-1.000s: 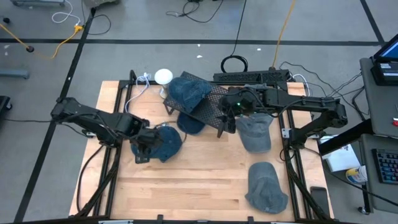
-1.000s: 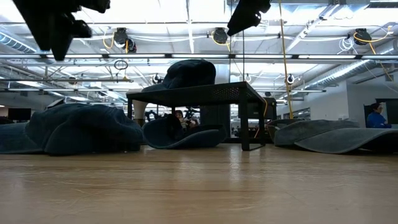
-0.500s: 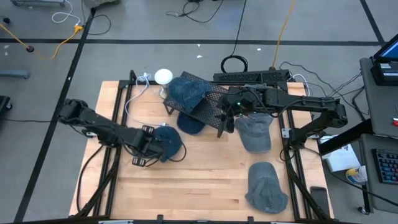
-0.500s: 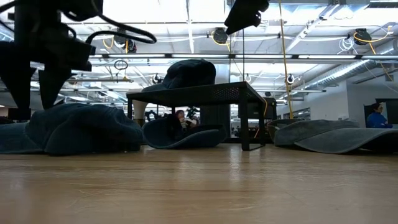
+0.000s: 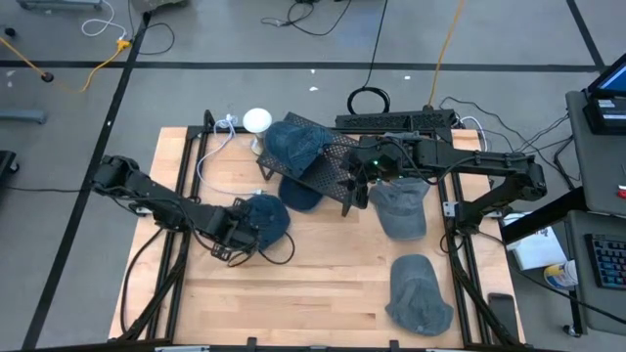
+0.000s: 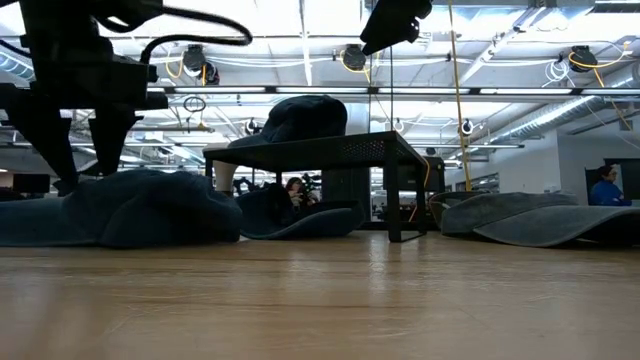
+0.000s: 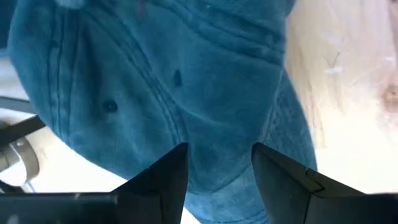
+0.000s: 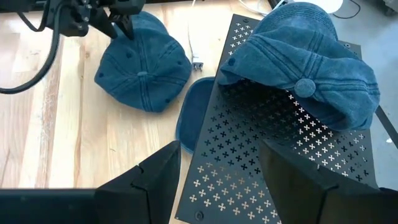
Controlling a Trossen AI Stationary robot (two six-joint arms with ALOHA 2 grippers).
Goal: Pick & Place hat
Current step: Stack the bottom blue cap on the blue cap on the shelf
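Left wrist view: my left pincer [image 7: 214,177] is right at the blue hat [image 7: 168,87], jaws apart, nothing gripped yet. Risk: if I close on one loose fold, fabric may slip or hat gets dragged over the desk [image 5: 323,284] w/o lifting. Hat is soft faded-blue denim w/ stitched panels and eyelets, lying crown-up on the desk's left-middle, near the black perforated rack [image 5: 333,161]. My right pincer [image 5: 354,191] waits, jaws apart, above rack's edge, holding nothing
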